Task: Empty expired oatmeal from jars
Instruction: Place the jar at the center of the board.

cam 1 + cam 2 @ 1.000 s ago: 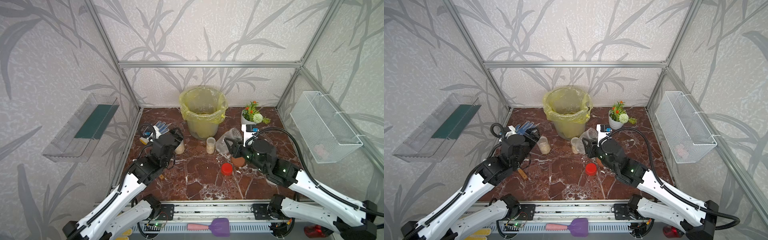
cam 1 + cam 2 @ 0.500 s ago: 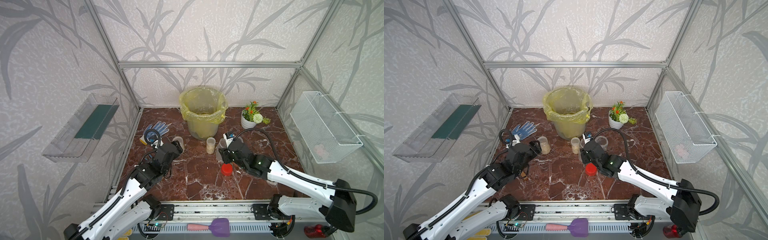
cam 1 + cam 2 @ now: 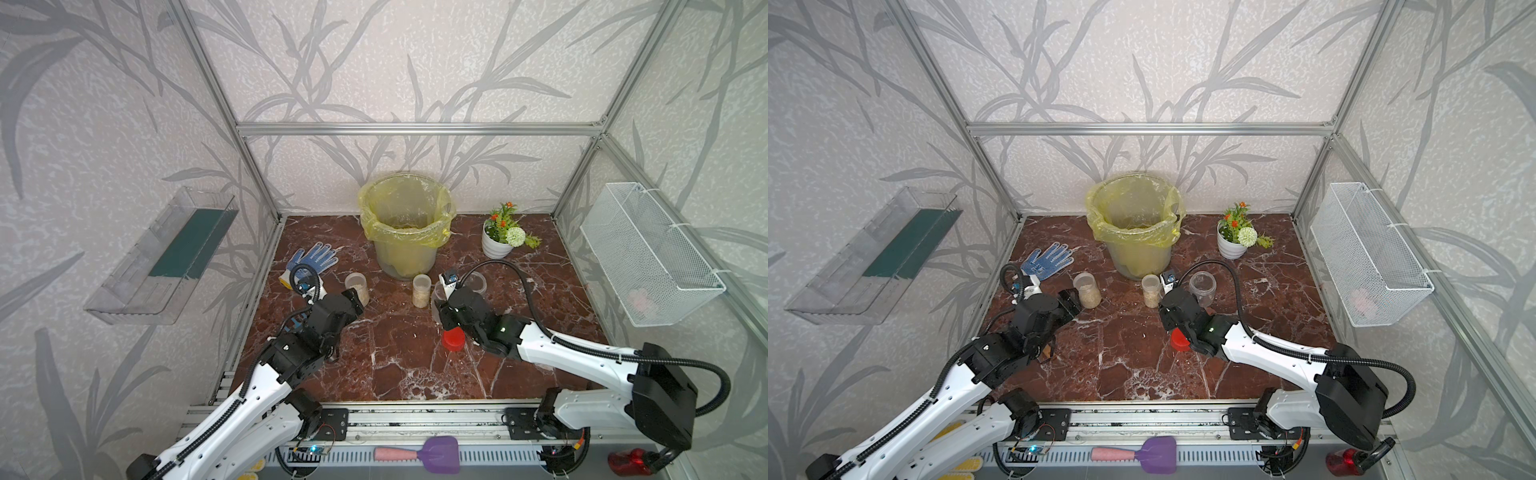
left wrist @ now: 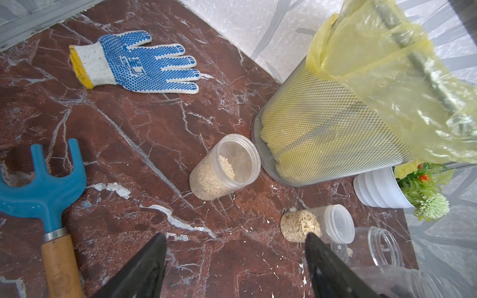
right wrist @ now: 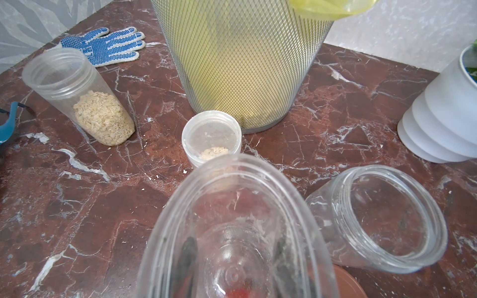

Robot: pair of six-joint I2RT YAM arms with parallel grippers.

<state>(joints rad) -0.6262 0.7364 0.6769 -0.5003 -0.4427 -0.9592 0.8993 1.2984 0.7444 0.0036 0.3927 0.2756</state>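
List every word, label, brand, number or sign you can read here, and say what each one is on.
No text is legible in any view.
Glove: blue printed characters on the palm, too distorted to read.
Rake handle: can't tell if there is a stamp on the wood; nothing readable.
Jars: no label or print visible.

Soft, even, bright light fills both top views; the marble table (image 3: 395, 365) shows only faint, blurred shadows. Both wrist views are wide-angle, so the mesh bin (image 4: 322, 129) leans and flares toward the picture edges. In the right wrist view the empty jar (image 5: 232, 232) nearest the lens is out of focus and stretched. The yellow bag (image 4: 387, 64) glows translucent in the left wrist view.
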